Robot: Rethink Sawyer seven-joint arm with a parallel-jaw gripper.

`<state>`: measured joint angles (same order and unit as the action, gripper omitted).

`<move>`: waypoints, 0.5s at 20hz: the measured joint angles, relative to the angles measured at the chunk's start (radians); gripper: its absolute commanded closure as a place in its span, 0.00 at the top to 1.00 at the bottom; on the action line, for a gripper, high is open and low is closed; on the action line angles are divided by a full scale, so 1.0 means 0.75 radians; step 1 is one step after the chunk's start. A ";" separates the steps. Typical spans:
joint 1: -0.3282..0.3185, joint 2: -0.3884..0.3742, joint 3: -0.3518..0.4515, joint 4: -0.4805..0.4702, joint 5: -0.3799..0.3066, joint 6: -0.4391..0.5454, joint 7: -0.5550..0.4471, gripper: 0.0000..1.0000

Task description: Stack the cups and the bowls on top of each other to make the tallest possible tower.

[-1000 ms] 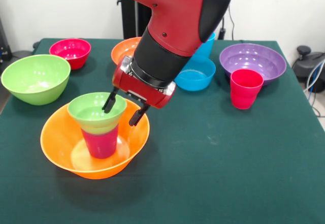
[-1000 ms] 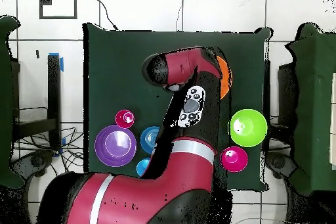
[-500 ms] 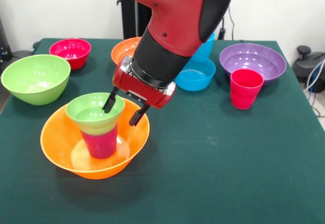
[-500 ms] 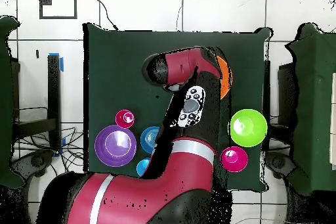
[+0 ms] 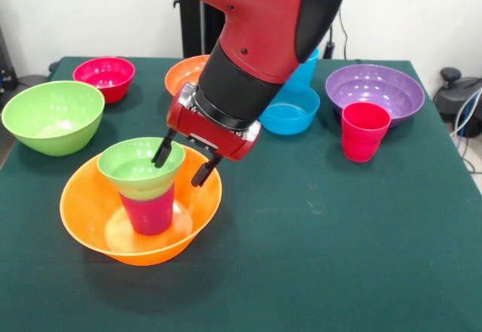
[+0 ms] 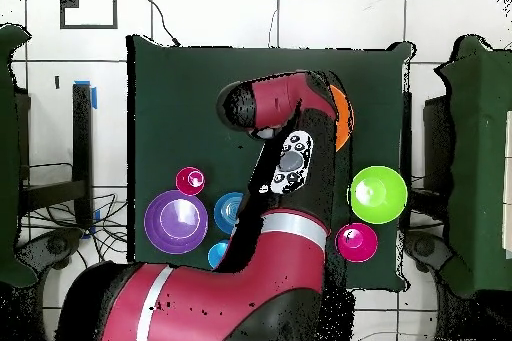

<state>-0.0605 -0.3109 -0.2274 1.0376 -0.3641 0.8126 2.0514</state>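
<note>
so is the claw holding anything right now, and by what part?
The claw straddles the right rim of the small lime green plastic bowl that sits on the magenta plastic cup: one finger inside, one outside. It is not clamped.

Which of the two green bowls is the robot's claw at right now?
The small lime green bowl, perched on the magenta cup inside the big orange bowl. The gripper straddles its rim, fingers open. The large lime green bowl sits apart, untouched.

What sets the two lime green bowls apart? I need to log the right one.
The small lime green bowl is perched on a magenta cup inside the large orange bowl, at the hand. The large lime green bowl sits alone on the table, wider and deeper. Both stand mouth up.
</note>
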 measured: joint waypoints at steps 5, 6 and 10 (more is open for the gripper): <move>0.002 -0.039 0.003 0.021 0.038 0.034 0.000 1.00; 0.004 -0.050 0.003 0.024 0.049 0.050 0.000 1.00; 0.027 -0.112 0.003 0.025 0.114 0.180 0.000 1.00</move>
<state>-0.0399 -0.3949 -0.2253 1.0565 -0.2785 0.9476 2.0514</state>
